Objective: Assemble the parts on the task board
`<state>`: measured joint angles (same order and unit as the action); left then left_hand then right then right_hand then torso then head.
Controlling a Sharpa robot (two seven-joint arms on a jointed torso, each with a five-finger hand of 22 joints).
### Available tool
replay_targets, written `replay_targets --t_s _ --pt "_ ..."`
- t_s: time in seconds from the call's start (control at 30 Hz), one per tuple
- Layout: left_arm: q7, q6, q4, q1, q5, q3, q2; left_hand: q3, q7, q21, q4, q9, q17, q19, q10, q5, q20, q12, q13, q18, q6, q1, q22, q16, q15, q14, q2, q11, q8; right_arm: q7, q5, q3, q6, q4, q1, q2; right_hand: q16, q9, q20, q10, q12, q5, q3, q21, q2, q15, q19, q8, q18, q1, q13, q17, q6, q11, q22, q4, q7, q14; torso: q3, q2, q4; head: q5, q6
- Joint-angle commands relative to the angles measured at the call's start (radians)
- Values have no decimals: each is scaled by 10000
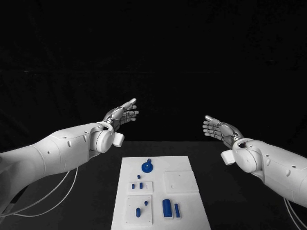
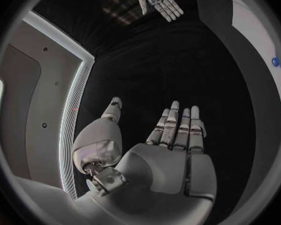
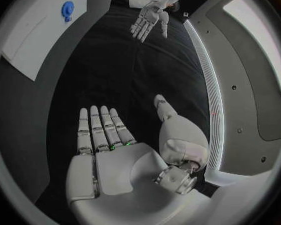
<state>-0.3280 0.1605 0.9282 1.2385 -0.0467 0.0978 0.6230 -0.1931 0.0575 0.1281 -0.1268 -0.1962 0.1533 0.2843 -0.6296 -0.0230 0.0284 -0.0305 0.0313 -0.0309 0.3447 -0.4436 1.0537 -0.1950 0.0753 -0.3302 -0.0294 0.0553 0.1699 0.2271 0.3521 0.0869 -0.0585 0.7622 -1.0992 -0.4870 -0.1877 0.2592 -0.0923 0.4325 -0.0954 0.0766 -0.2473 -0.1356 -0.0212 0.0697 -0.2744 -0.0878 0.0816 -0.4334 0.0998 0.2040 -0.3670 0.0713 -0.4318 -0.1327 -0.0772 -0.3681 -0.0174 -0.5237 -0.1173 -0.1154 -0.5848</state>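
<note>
White board (image 1: 183,165) lies flat on the black table (image 1: 230,201), nearer the robot than both hands and roughly between them. Blue parts on it: a round one w/ a small stem (image 1: 147,166) at the far end, closest to the hands; a few tiny pieces (image 1: 137,184) mid-board; near the front edge a taller cylinder (image 1: 167,206) w/ a shorter bar (image 1: 176,210) just beside it, plus two small bits (image 1: 140,208) on the square plate next to them.

Left hand (image 1: 121,115) is up off the table, beyond the board's far end and off to its left side; fingers straight and apart, thumb out, nothing in it. Left wrist view shows the same: flat palm (image 2: 178,150), fingers (image 2: 177,125) side by side, thumb (image 2: 109,116) spread wide, no part touching.

Right hand (image 1: 219,128) mirrors it on the other side, raised, also past the far end, well apart from the board. Fingers extended, palm bare, holding nothing. Right wrist view: fingers (image 3: 100,130) stretched out, thumb (image 3: 168,116) off to one side, w/ the left hand (image 3: 150,17) across from it and the round part (image 3: 67,8) on the board corner (image 3: 34,40) off beyond the fingertips.

Both hands well apart from each other.
</note>
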Motion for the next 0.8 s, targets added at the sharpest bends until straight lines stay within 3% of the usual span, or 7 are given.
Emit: replay_targets --t_s 0.03,0.07,0.23,0.37,0.47,0.63,0.8 --pt "-171 481 409 -113 27 -60 83 1931 -575 -1281 1268 1962 -1533 -2843 6296 230 -284 305 -313 309 -3447 4436 -3434 1950 -753 3302 294 -553 -1699 196 -208 -37 -427 404 31 -123 1877 -2592 923 -4325 954 -766 2473 1356 212 -697 2744 878 -816 4334 -998 -2040 3670 -713 4318 1327 772 3681 35 -47 238 229 -33" --pt "-217 627 565 -159 38 -84 122 1931 -575 -1281 1268 1962 -1533 -2843 6296 230 -284 305 -313 309 -3447 4436 -10537 1950 -753 3302 294 -553 -1699 251 -275 -54 -563 560 41 -180 1877 -2592 923 -4325 954 -766 2473 1356 212 -697 2744 878 -816 4334 -998 -2040 3670 -713 4318 1327 772 3681 46 -60 316 306 -43" --pt "-568 1755 1772 -515 127 -268 421 1931 -575 -1281 1268 1962 -1533 -2843 6296 230 -284 305 -313 309 -3447 4436 -10537 1950 -753 3302 294 -553 -1699 682 -797 -185 -1615 1767 113 -621 1877 -2592 923 -4325 954 -766 2473 1356 212 -697 2744 878 -816 4334 -998 -2040 3670 -713 4318 1327 772 3681 124 -149 840 825 -109" --pt "-921 2885 2983 -872 216 -453 720 1931 -575 -1281 1268 1962 -1533 -2843 6296 230 -284 305 -313 309 -3447 4436 -10537 1950 -753 3302 294 -553 -1699 1113 -1320 -316 -2671 2979 186 -1065 1877 -2592 923 -4325 954 -766 2473 1356 212 -697 2744 878 -816 4334 -998 -2040 3670 -713 4318 1327 772 3681 160 -190 1084 1067 -140" --pt "-1238 3903 4072 -1193 295 -620 989 1931 -575 -1281 1268 1962 -1533 -2843 6296 230 -284 305 -313 309 -3447 4436 -10537 1950 -753 3302 294 -553 -1699 1502 -1791 -434 -3622 4070 251 -1464 1877 -2592 923 -4325 954 -766 2473 1356 212 -697 2744 878 -816 4334 -998 -2040 3670 -713 4318 1327 772 3681 173 -205 1170 1151 -151" --pt "-1635 5179 5438 -1596 396 -829 1327 1931 -575 -1281 1268 1962 -1533 -2843 6296 230 -284 305 -313 309 -3447 4436 -10537 1950 -753 3302 294 -553 -1699 2110 -2528 -620 -5110 5778 354 -2088 1877 -2592 923 -4325 954 -766 2473 1356 212 -697 2744 878 -816 4334 -998 -2040 3670 -713 4318 1327 772 3681 174 -205 1173 1154 -152" --pt "-1851 5871 6179 -1814 450 -942 1510 1931 -575 -1281 1268 1962 -1533 -2843 6296 230 -284 305 -313 309 -3447 4436 -10537 1950 -753 3302 294 -553 -1699 2562 -3076 -757 -6216 7047 430 -2552 1877 -2592 923 -4325 954 -766 2473 1356 212 -697 2744 878 -816 4334 -998 -2040 3670 -713 4318 1327 772 3681 174 -205 1173 1154 -152"
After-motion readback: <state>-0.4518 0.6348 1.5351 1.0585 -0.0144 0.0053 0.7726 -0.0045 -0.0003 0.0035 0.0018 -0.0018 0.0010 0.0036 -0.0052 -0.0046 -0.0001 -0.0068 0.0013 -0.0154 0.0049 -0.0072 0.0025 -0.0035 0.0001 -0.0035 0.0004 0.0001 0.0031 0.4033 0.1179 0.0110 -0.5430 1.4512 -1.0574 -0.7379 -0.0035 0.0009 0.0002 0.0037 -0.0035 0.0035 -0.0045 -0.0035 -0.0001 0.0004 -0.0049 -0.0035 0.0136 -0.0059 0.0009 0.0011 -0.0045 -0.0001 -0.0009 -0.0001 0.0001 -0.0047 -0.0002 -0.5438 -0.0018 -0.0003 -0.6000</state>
